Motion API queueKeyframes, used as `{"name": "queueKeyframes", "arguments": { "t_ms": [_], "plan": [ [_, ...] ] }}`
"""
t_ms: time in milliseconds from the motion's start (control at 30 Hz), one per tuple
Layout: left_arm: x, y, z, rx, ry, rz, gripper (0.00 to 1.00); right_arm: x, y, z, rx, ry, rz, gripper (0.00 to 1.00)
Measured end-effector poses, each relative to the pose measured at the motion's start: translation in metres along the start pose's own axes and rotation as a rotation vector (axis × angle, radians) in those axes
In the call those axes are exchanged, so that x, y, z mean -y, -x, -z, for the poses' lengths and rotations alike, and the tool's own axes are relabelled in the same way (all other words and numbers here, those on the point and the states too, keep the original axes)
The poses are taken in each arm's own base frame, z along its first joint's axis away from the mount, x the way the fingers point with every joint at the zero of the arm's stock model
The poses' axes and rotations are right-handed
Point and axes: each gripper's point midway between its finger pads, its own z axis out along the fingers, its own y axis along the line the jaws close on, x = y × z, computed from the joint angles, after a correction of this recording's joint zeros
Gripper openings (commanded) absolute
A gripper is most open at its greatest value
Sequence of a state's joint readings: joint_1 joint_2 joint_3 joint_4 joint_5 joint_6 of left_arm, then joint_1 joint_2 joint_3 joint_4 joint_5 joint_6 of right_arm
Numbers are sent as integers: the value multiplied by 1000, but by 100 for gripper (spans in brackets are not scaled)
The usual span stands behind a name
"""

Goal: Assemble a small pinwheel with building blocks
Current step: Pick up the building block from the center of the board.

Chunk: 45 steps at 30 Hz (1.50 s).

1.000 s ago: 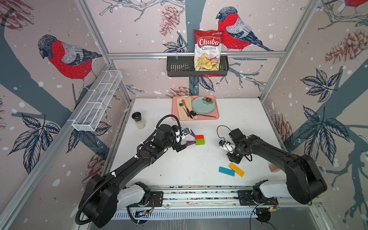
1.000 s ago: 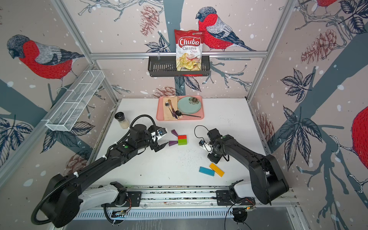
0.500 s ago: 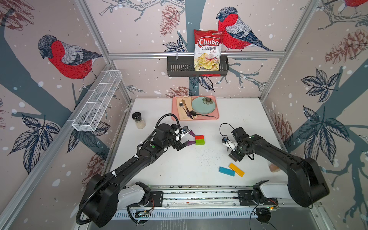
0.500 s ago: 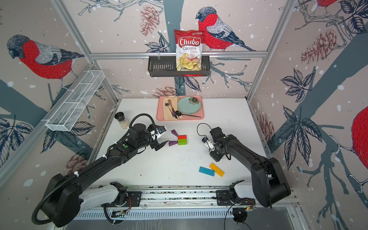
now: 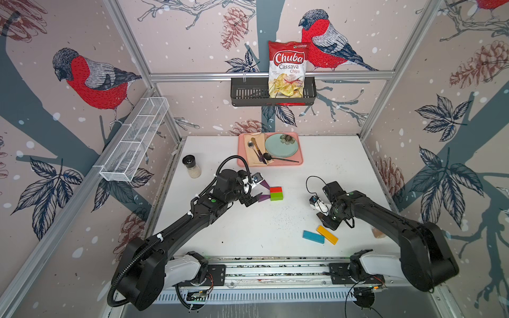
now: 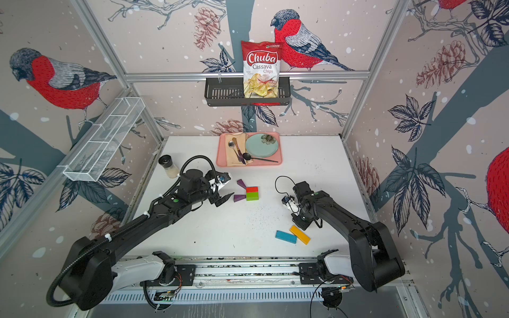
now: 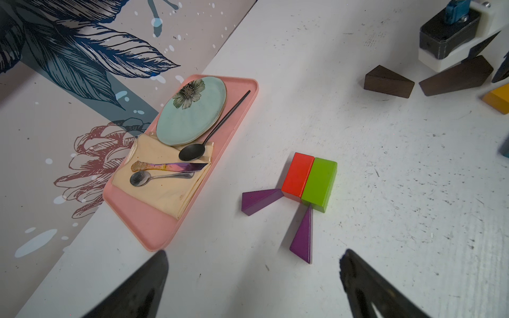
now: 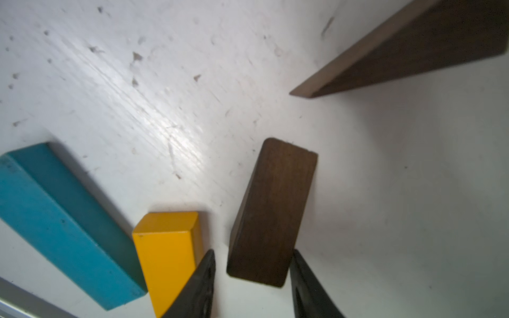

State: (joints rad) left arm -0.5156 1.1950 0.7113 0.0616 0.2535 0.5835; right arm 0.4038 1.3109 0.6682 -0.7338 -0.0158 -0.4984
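Right pincer [image 8: 252, 252] released, loosely astride 1 dark brown wooden wedge [image 8: 272, 212] lying on the white surface [image 8: 385, 192] — a gap shows at 1 finger. A yellow wooden bar [image 8: 168, 247] lies just beside it. Left pincer [image 7: 255, 252] gapes empty; just ahead, 2 purple wooden wedges [image 7: 259, 199] touch the red-and-green brick hub [image 7: 308, 177].

A red-and-white foil snack bag [image 5: 287, 68] [image 6: 261, 68], standing in a black slotted wall basket [image 5: 248, 93], carries the brand "Chuba" in white script on red in both top views. "Cassava Chips" is printed beneath it. The finer print is too small to read.
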Motion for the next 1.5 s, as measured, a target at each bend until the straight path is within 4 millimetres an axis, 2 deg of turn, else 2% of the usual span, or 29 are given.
{"name": "queueKeyframes", "arguments": {
  "t_ms": [233, 333, 467, 600, 733, 867, 933, 1000, 1067, 1233, 1367, 1500],
  "plan": [
    [0, 0, 0, 1, 1, 0, 96, 8, 8, -5, -4, -15, -4, 43],
    [0, 0, 0, 1, 1, 0, 96, 9, 11, -7, -4, -15, -6, 38],
    [-3, 1, 0, 1, 6, 6, 96, 10, 14, -9, -8, -11, -2, 18],
    [-11, 5, -2, 1, 17, 50, 95, 11, 19, -6, 8, -18, 6, 6],
    [-27, 24, -2, 25, 20, 154, 89, 11, 26, 8, 67, -49, 36, 2],
    [-31, 51, -4, 58, -60, 320, 81, 6, 43, 42, 198, -140, 144, 0],
    [-26, 60, -10, 60, -130, 421, 79, 4, 57, 65, 302, -206, 217, 0],
    [-18, 70, -22, 65, -238, 519, 77, 16, 68, 86, 386, -294, 236, 0],
    [-9, 79, -31, 69, -344, 587, 73, 26, 78, 96, 418, -351, 264, 0],
    [15, 95, -47, 70, -564, 680, 69, 38, 99, 104, 436, -443, 372, 0],
    [41, 117, -59, 74, -699, 678, 57, 49, 119, 113, 459, -509, 423, 0],
    [52, 107, -78, 19, -756, 753, 53, 52, 134, 124, 505, -551, 449, 0]
  ]
}}
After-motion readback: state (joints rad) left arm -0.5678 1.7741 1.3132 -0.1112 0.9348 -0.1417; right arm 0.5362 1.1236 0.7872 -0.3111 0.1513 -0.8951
